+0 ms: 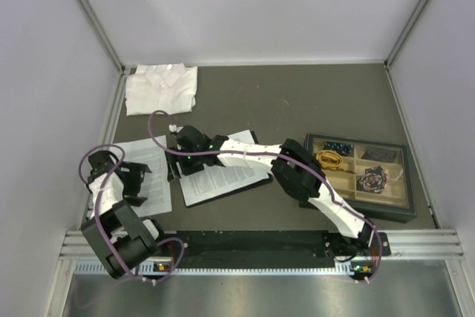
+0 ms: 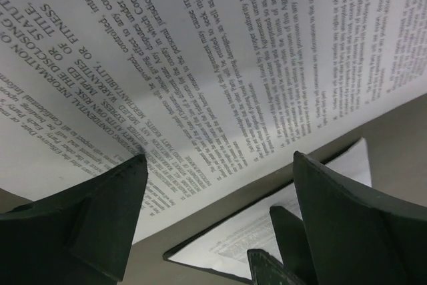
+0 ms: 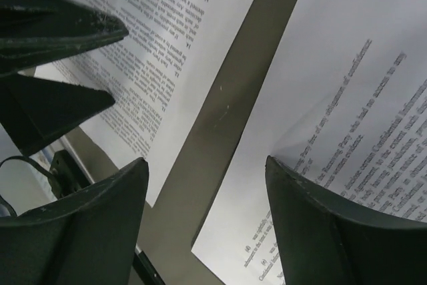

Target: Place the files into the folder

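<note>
Over files (image 2: 200, 45), wrist views show left end effector (image 2: 220, 158), right end effector (image 3: 207, 161) released.

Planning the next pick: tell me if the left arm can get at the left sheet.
Probably yes. The left end effector hangs open just above the left sheet, nothing between them; the right arm reaches over the middle sheet, out of the way.

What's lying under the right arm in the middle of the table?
A printed sheet lies flat under the right arm, with text showing beside it. The arm covers a strip of the sheet; anything beneath the sheet is hidden.
</note>
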Robot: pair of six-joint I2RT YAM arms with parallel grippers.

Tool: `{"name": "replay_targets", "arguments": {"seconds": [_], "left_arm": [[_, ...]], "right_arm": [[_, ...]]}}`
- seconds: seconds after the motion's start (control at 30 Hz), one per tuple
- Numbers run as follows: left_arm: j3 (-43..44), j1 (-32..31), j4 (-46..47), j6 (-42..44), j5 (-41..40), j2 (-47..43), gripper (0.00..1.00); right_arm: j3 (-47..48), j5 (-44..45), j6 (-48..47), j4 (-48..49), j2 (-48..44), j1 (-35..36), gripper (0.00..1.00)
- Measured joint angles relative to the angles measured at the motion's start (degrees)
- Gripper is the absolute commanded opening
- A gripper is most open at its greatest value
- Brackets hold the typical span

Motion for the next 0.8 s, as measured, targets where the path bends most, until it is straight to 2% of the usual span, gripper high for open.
{"name": "replay_targets", "arguments": {"seconds": [0.43,0.8], "left_arm": [[-2.84,1.25,4.61,-5.40,6.08,-0.46,0.92],[-4.61,1.40,7.74,-7.10,10.05,-0.83,0.92]], "right_arm": [[10.10,-2.27,6.84,-0.22,7.30,0.15,0.57],[10.49,2.08,13.46,-1.55,7.45,0.70,0.58]]}}
